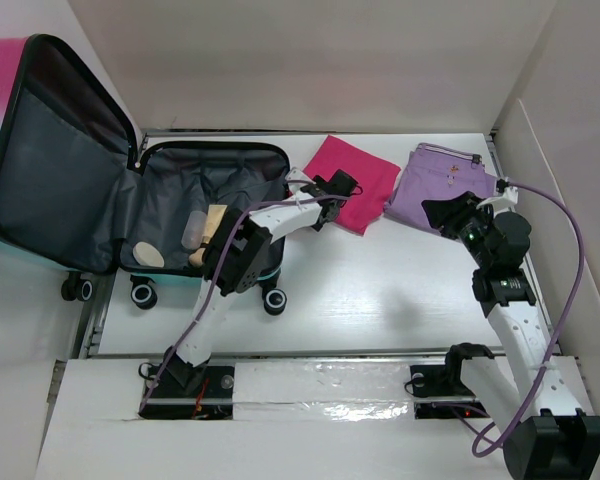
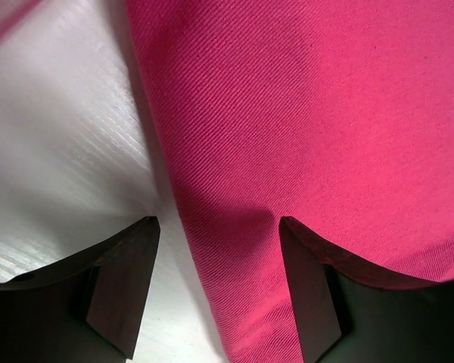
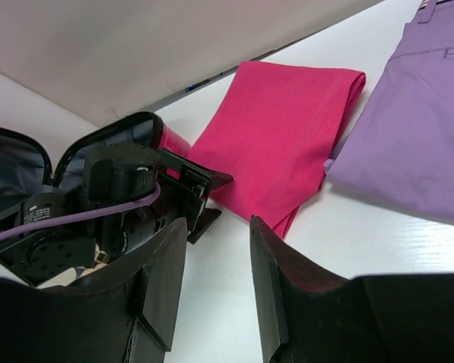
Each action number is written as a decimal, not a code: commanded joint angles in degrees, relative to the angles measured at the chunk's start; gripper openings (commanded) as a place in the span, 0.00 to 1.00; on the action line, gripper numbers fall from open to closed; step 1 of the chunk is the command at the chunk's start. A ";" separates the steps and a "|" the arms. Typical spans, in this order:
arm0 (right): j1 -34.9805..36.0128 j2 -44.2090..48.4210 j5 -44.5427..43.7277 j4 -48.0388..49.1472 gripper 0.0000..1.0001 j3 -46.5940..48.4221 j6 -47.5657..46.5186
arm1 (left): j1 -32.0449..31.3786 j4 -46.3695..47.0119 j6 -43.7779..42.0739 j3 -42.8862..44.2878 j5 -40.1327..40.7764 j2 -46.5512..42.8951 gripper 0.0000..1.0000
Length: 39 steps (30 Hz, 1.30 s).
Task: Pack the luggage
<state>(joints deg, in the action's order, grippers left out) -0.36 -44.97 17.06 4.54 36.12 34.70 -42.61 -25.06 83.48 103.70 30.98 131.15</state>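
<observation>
The luggage (image 1: 220, 148) lies open at the left, its lid (image 1: 60, 170) raised and dark grey lining showing. A few pale items (image 1: 202, 235) lie inside. A folded pink cloth (image 1: 365, 175) lies on the table to its right. My left gripper (image 1: 332, 200) is open and low at that cloth's left edge. In the left wrist view the cloth (image 2: 310, 113) runs between the two spread fingers (image 2: 129, 280), and my left gripper (image 2: 219, 227) grips nothing. My right gripper (image 1: 438, 215) is open and empty, held above the table by the near edge of a folded purple garment (image 1: 445, 185).
The right wrist view shows the pink cloth (image 3: 280, 136), the purple garment (image 3: 416, 128), the left gripper head (image 3: 136, 181) and the luggage lid (image 3: 15, 166) beyond my right gripper (image 3: 218, 227). White walls close the table at the back and right. The luggage wheels (image 1: 273, 300) stand near the left arm.
</observation>
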 commanded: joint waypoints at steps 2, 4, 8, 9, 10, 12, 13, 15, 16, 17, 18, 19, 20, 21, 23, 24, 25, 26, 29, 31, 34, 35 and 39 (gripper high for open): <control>-0.34 1.55 1.22 1.62 0.44 0.36 -0.33 | 0.16 -6.06 5.20 1.50 2.16 2.79 0.61; -0.34 2.08 1.13 1.35 0.44 0.27 -0.42 | 0.16 -4.13 4.32 1.59 1.54 3.93 0.59; -0.34 2.43 1.57 1.53 0.44 0.18 -0.42 | 0.16 -2.10 1.69 3.87 2.24 5.95 0.48; -0.34 2.34 1.75 1.62 0.43 0.18 -0.42 | 0.16 -1.75 1.34 4.05 2.24 6.13 0.48; -0.34 2.26 2.27 1.70 0.43 0.09 -0.42 | 0.16 -0.79 0.55 3.62 2.33 6.05 0.45; -0.34 1.99 2.98 1.97 0.40 0.09 -0.42 | 0.16 1.49 -1.12 2.57 2.50 5.61 0.43; -0.34 1.99 3.24 1.88 0.39 0.09 -0.42 | 0.16 3.77 -2.00 1.52 2.50 5.17 0.41; -0.34 1.82 4.21 2.14 0.29 0.09 -0.25 | 0.68 5.97 -4.63 0.63 2.33 4.73 0.37; -0.34 1.82 4.73 2.41 0.28 0.01 -0.07 | 0.69 9.38 -6.30 -0.68 1.63 4.20 0.33; -0.34 1.73 5.43 2.58 0.27 0.00 -0.07 | 1.30 11.24 -9.27 -1.48 1.19 3.76 0.30; -0.34 1.64 5.70 2.67 0.25 0.00 0.02 | 1.30 13.35 -10.61 -2.18 0.84 3.41 0.26; -0.34 1.64 5.70 2.67 0.24 0.00 0.02 | 1.30 16.59 -11.93 -3.32 0.66 2.62 0.20; -0.34 1.64 5.62 2.76 0.24 -0.08 0.02 | 1.30 18.27 -13.42 -3.59 0.66 2.27 0.16; -0.34 1.64 5.53 2.85 0.23 -0.08 0.02 | 1.30 19.77 -17.26 -3.59 0.66 2.00 0.12; -0.34 1.99 5.62 3.11 0.23 -0.43 0.02 | 1.83 22.33 -20.98 -1.58 -0.48 1.74 0.01; -0.34 2.08 5.70 3.55 0.23 -0.52 0.11 | 2.35 22.60 -22.38 -0.61 -0.57 1.74 0.00; -0.34 2.08 5.79 3.81 0.23 -0.61 0.11 | 2.36 23.64 -25.88 0.96 -0.05 1.30 0.00; -0.34 2.08 5.88 3.99 0.23 -0.70 0.19 | 2.36 24.35 -28.00 1.67 0.30 0.78 0.00; -0.34 1.64 5.88 4.34 0.23 -0.87 0.37 | 2.88 26.90 -36.00 5.44 0.31 -1.24 0.00; -0.34 1.47 5.71 4.34 0.23 -0.96 0.28 | 3.41 28.21 -39.87 7.03 -0.39 -3.08 0.00; -0.34 1.64 5.44 4.43 0.23 -0.87 0.28 | 3.93 31.28 -47.52 8.71 -2.93 -5.89 0.00; -0.34 1.81 5.09 4.43 0.23 -0.87 0.28 | 4.55 31.65 -50.93 9.58 -3.99 -6.43 0.00; -0.34 1.90 4.65 4.34 0.23 -0.96 0.19 | 5.78 28.84 -57.18 12.93 -8.91 -8.98 0.00</control>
<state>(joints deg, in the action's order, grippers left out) -0.36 -43.62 21.65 5.32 34.76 34.79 -38.20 -0.64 35.77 111.53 24.53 131.74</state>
